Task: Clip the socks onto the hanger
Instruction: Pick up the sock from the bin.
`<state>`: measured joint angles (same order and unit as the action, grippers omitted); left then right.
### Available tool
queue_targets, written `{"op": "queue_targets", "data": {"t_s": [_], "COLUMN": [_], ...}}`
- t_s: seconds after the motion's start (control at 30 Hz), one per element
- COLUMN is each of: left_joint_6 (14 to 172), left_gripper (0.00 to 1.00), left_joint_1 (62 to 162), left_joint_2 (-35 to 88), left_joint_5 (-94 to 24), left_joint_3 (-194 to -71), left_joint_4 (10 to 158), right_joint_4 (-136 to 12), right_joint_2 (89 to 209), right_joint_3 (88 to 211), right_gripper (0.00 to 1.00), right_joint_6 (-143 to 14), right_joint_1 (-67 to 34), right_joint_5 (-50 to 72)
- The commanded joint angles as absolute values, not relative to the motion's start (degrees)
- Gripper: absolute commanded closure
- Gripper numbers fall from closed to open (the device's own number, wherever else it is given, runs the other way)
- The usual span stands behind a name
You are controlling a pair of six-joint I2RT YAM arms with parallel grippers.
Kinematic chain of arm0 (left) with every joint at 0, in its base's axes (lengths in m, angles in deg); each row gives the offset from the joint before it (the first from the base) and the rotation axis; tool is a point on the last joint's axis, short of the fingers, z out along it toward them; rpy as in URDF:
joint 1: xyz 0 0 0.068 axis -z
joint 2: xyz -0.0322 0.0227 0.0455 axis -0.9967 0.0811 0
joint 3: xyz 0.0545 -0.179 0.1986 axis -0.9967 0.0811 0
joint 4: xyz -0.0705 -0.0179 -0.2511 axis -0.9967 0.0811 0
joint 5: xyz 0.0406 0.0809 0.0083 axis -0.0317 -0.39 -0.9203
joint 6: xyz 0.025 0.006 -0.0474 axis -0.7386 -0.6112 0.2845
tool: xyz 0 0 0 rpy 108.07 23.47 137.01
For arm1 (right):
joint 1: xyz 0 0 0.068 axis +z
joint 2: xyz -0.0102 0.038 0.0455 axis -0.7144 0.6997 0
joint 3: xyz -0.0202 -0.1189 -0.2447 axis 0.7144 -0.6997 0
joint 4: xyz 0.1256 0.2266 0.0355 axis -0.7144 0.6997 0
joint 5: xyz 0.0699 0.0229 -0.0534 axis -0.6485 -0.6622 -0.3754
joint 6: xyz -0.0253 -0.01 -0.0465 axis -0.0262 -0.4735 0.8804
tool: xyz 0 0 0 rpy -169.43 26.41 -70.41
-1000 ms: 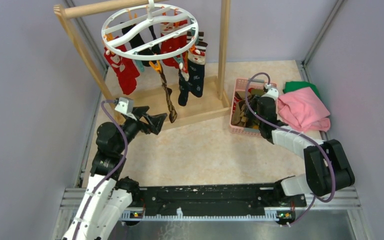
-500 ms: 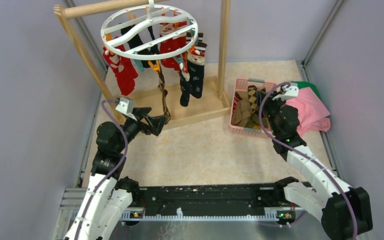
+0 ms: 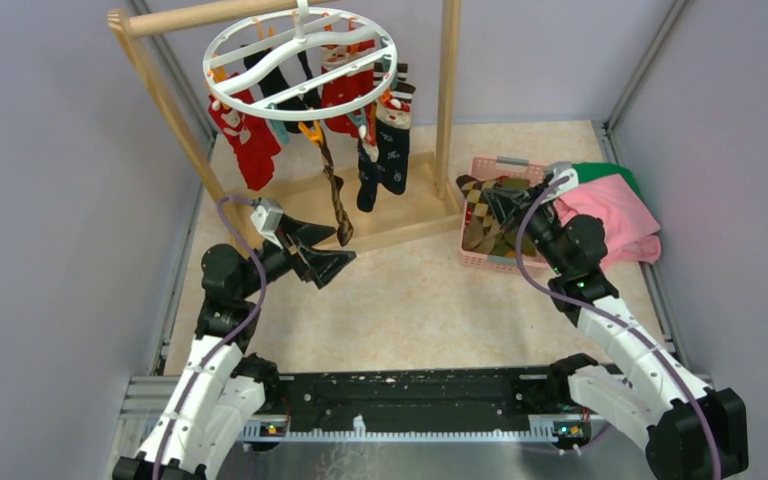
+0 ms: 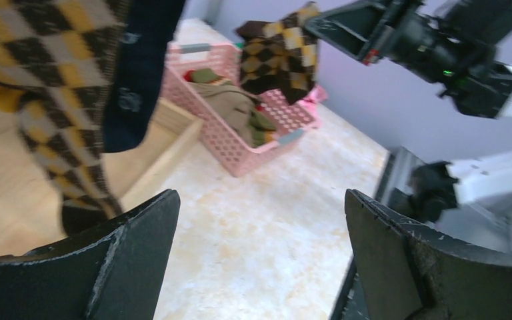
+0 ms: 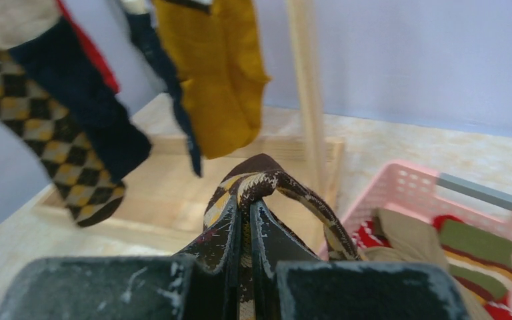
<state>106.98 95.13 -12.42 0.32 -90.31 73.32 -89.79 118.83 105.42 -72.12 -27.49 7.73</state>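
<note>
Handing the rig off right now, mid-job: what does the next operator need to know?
Right tool: shut on a brown argyle sock, held over the pink basket.
Left tool: open and empty, low in front of the hanger.
Done: several hung socks are clipped on the hanger.
Left: clip the held sock, then the basket socks.

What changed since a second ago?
The right gripper shut on a brown argyle-diamond sock and lifted it out of the pink plastic basket. The left gripper shifted slightly, staying open. The white round plastic hanger and its hung socks stayed put.
</note>
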Motion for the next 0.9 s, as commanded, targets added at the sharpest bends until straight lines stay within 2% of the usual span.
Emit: {"op": "queue_targets", "data": {"t_s": [0.0, 0.13, 0.2, 0.47, 0.63, 0.87], "left_joint_6": [121.0, 131.3, 132.0, 108.0, 108.0, 110.2], "left_gripper": [0.01, 0.01, 0.01, 0.01, 0.01, 0.01], "left_joint_1": [94.8, 95.9, 99.0, 123.4, 127.9, 131.7], "left_joint_2": [-10.3, -7.1, -7.1, -10.7, -4.3, 4.1], "left_joint_5": [13.7, 18.6, 16.9, -8.7, -17.7, -26.9], "left_joint_3": [-86.1, -81.9, -79.9, -75.5, -72.7, -73.4], "left_joint_4": [50.9, 36.1, 32.1, 37.9, 29.4, 26.0], "right_joint_4": [-93.0, -95.5, -96.9, -106.4, -110.8, -112.2], "right_joint_2": [119.3, 119.0, 119.0, 121.7, 127.0, 130.9], "right_joint_3": [108.1, 106.4, 105.5, 100.7, 99.8, 100.6], "right_gripper": [1.0, 1.0, 1.0, 1.0, 1.0, 1.0], "right_joint_6": [-74.0, -77.6, -80.3, -88.0, -91.7, -94.7], "right_joint_1": [-25.2, -22.7, -21.0, -10.5, -6.0, -2.6], "right_joint_5": [-5.5, -6.5, -4.6, 7.7, 11.4, 15.8]}}
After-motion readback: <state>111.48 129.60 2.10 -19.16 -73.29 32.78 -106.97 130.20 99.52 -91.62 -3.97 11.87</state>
